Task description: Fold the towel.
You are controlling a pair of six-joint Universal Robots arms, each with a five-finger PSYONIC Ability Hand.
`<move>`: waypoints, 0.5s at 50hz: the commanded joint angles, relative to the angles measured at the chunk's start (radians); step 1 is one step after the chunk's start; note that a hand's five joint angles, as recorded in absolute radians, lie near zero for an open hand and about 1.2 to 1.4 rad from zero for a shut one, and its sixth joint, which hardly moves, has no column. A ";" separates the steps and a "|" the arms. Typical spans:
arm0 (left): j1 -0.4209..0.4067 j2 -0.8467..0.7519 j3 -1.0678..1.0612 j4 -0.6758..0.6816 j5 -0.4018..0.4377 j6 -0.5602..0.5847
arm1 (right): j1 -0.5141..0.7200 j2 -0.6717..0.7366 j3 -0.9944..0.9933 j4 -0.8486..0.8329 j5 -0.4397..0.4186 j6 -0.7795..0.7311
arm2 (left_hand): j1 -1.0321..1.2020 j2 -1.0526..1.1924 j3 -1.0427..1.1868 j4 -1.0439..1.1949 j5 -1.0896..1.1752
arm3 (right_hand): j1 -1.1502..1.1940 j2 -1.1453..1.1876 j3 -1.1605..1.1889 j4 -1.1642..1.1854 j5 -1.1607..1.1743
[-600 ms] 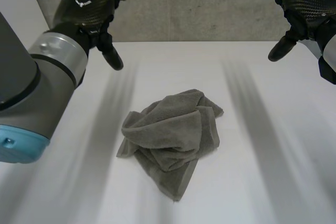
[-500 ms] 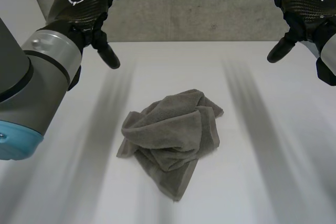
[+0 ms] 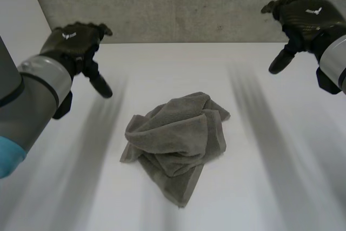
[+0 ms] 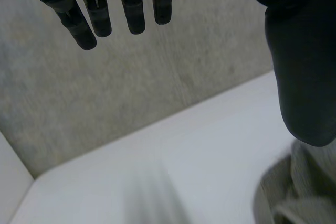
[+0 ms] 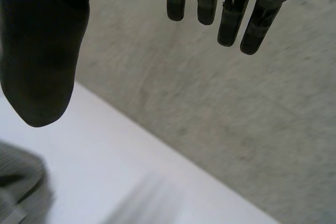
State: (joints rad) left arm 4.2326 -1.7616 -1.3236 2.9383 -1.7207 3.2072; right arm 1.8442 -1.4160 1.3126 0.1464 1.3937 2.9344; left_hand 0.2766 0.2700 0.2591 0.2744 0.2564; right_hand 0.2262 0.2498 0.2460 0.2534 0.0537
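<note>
A grey towel [image 3: 175,139] lies crumpled in a heap at the middle of the white table [image 3: 281,187]. My left hand [image 3: 75,44] hovers over the table's far left, well clear of the towel, with straight fingers and nothing in it. Above the far right my right hand [image 3: 303,20] is held up, open and empty too. In the left wrist view the left hand's fingers [image 4: 134,11] hang loose, and an edge of the towel [image 4: 299,192] lies beyond the thumb. In the right wrist view the right hand's fingers [image 5: 231,14] are straight, with a bit of towel [image 5: 16,187] below the thumb.
A grey concrete wall [image 3: 189,4] rises behind the table's far edge. A white side wall [image 3: 19,20] stands at the left. Bare table surface lies all round the towel.
My left hand has come down and toward the left, nearer the table. My right hand has dropped slightly and shifted inward. The towel has not moved.
</note>
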 commanded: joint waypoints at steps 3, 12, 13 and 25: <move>0.070 -0.025 -0.174 0.022 0.043 -0.041 | 0.001 0.155 -0.055 0.189 -0.146 -0.064 | -0.043 -0.036 -0.025 -0.040 -0.197 | -0.052 -0.075 -0.071 -0.079 -0.054; 0.095 -0.131 -0.298 0.030 0.197 -0.076 | 0.041 0.302 -0.072 0.234 -0.199 -0.116 | -0.034 -0.027 -0.016 -0.032 -0.188 | -0.041 -0.065 -0.061 -0.069 -0.043; 0.093 -0.148 -0.304 0.030 0.205 -0.079 | 0.058 0.335 -0.079 0.234 -0.197 -0.116 | -0.037 -0.030 -0.019 -0.034 -0.191 | -0.041 -0.065 -0.061 -0.069 -0.043; 0.069 -0.246 -0.293 0.093 0.210 -0.128 | 0.135 0.563 -0.148 0.154 -0.187 -0.089 | -0.037 -0.030 -0.019 -0.034 -0.191 | 0.017 -0.006 -0.003 -0.010 0.015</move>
State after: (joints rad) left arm 4.3149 -1.9744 -1.6275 2.9932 -1.5067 3.1007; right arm 1.9569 -0.9354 1.1964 0.3597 1.1963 2.8289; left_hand 0.2768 0.2704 0.2591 0.2744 0.2618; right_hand 0.2286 0.2498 0.2460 0.2534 0.0547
